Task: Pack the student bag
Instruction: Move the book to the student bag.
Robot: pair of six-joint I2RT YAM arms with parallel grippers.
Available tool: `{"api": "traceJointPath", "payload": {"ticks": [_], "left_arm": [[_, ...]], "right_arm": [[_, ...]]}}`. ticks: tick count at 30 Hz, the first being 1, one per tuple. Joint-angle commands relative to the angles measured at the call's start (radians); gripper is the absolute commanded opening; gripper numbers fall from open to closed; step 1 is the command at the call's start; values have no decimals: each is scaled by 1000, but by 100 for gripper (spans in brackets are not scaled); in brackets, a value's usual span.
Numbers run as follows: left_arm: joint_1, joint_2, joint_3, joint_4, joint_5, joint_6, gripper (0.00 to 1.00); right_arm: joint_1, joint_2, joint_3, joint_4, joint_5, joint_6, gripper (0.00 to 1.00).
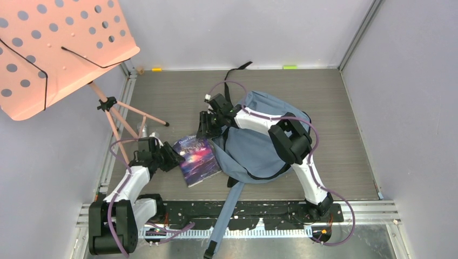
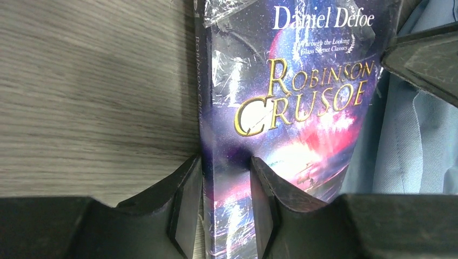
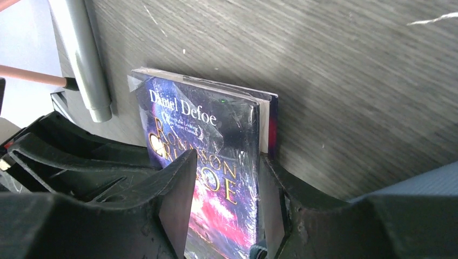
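Currently left gripper (image 2: 226,162) part open around 1 book (image 2: 302,108) at spine; right gripper (image 3: 227,156) straddles its top corner, grip unclear; student bag (image 1: 254,148) beside right gripper; book not yet inside.

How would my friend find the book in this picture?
Find the big grey-blue student bag in the middle of the grey table. The book sits against its left side. Only it is shiny purple, with gold letters saying Robinson Crusoe.

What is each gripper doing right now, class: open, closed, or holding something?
Left gripper: open around the Robinson Crusoe book, at its spine edge.
Right gripper: jaws straddle the same book's corner; whether they grip it cannot be told.
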State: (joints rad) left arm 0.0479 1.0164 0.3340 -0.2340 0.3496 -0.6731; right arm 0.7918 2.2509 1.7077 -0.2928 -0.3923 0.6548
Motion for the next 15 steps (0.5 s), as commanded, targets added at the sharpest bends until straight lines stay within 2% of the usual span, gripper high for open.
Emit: {"api": "traceJointPath", "payload": {"ticks": [1, 7, 11, 15], "left_arm": [[-14, -23, -32, 10, -9, -33, 38], [-14, -42, -33, -6, -11, -41, 38], [-14, -65, -36, 10, 15, -31, 36], [-15, -75, -44, 36, 77, -10, 33]], "right_arm": [[129, -140, -20, 9, -204, 63, 45], [169, -198, -57, -10, -151, 64, 36], [206, -244, -58, -65, -41, 57, 28], [234, -285, -56, -132, 99, 56, 26]]}}
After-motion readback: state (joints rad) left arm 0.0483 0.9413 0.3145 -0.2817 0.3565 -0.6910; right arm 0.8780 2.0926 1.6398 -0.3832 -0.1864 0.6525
